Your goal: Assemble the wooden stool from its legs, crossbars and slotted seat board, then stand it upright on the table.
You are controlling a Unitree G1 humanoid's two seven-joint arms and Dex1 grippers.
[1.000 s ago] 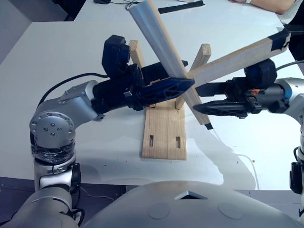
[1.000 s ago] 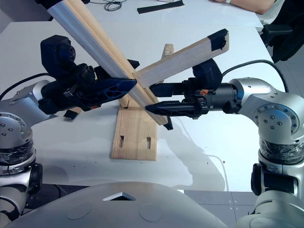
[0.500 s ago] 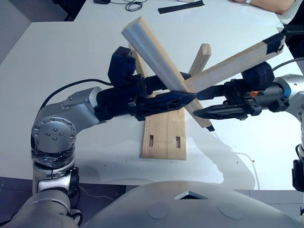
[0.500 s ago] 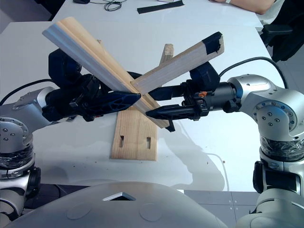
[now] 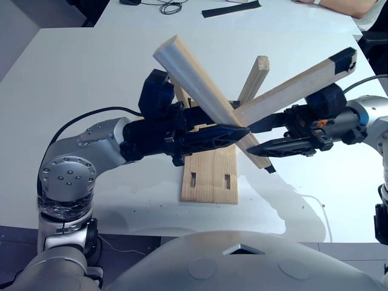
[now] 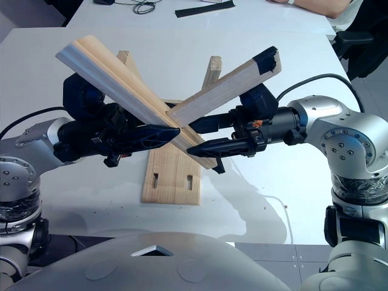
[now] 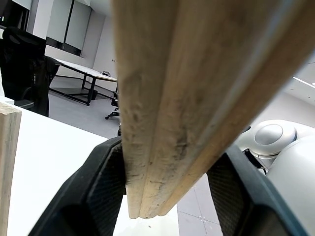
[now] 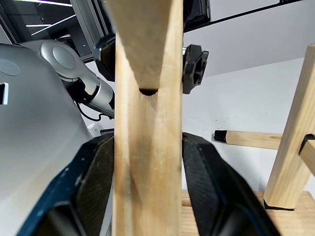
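No lettering, number, brand or sign is legible in any view; the small orange tag, at 3 o'clock, is too small to read.

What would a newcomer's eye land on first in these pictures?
Two long wooden pieces crossed in an X above the table: the left gripper clamps the pale piece, the right gripper its lower end. Beneath them the slotted seat board lies flat, a leg standing at its far end.

Bright overhead light, soft shadows
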